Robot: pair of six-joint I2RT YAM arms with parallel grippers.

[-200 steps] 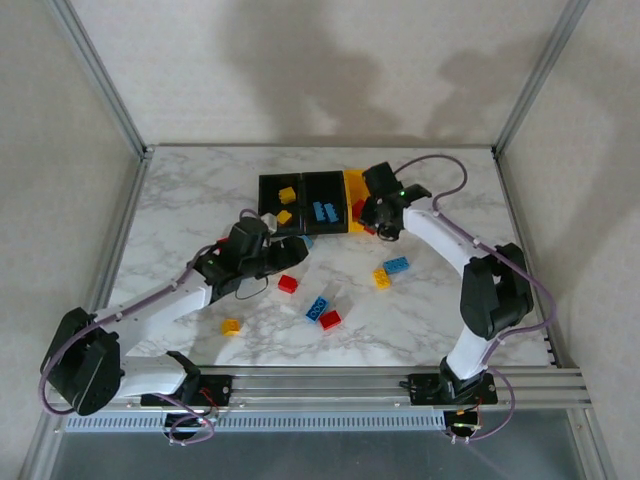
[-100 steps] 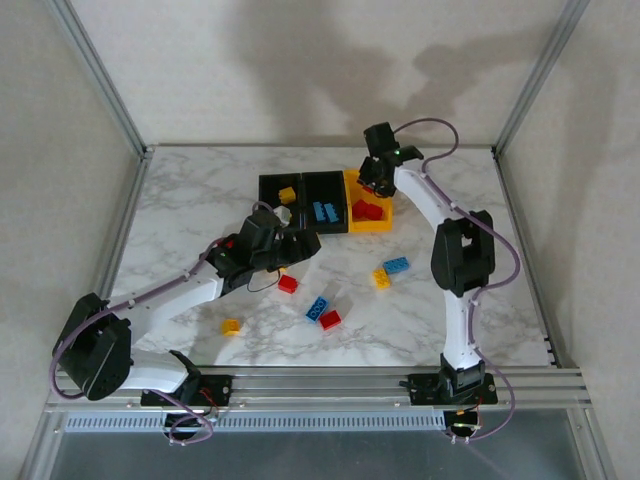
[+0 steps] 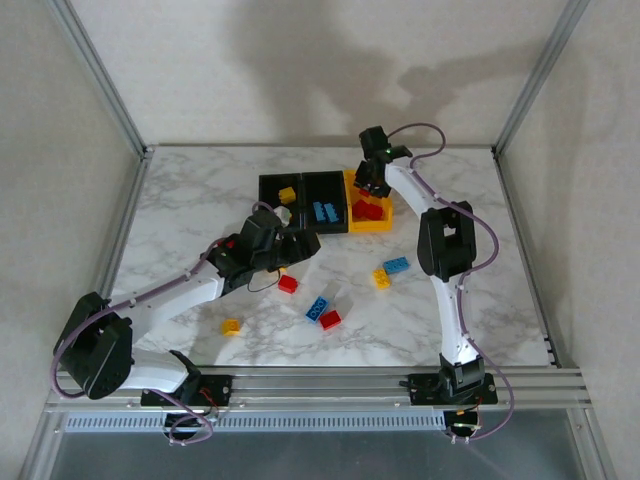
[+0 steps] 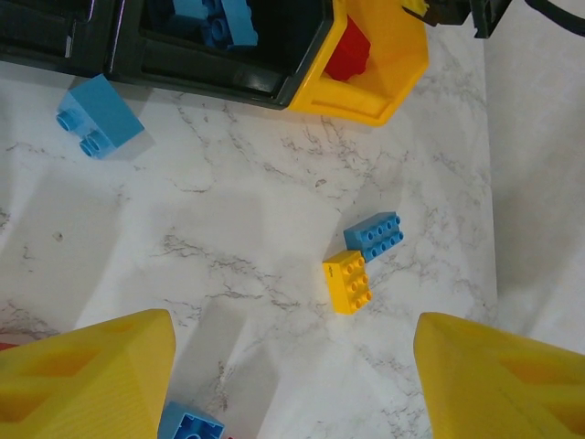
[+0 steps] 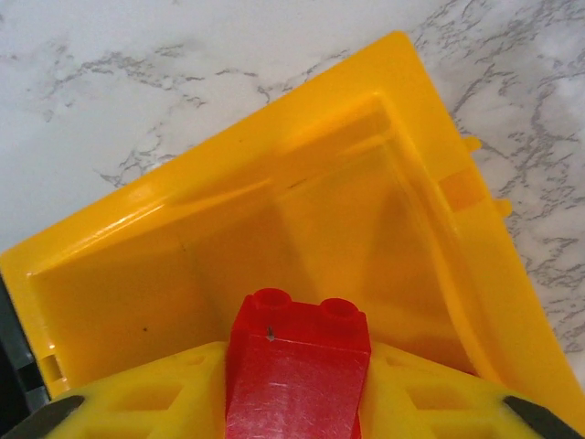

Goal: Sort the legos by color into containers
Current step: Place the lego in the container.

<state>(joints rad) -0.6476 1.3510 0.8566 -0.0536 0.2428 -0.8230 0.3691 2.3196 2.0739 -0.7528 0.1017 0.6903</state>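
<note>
Red lego (image 5: 297, 366) is pinched in the right tool (image 5: 297, 389), over the yellow bin (image 5: 210, 183). Left tool (image 4: 292, 384) hangs spread wide above a blue lego (image 4: 374, 234) and a yellow lego (image 4: 348, 282).

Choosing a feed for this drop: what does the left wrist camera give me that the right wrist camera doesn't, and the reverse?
Left wrist adds: the open left gripper above the marble table, a loose blue brick beside the black bin holding blue bricks, and a yellow brick next to a second blue brick.
Right wrist adds: the right gripper shut on a red brick, held above the yellow bin.
Shared: the yellow bin and the marble table.
</note>
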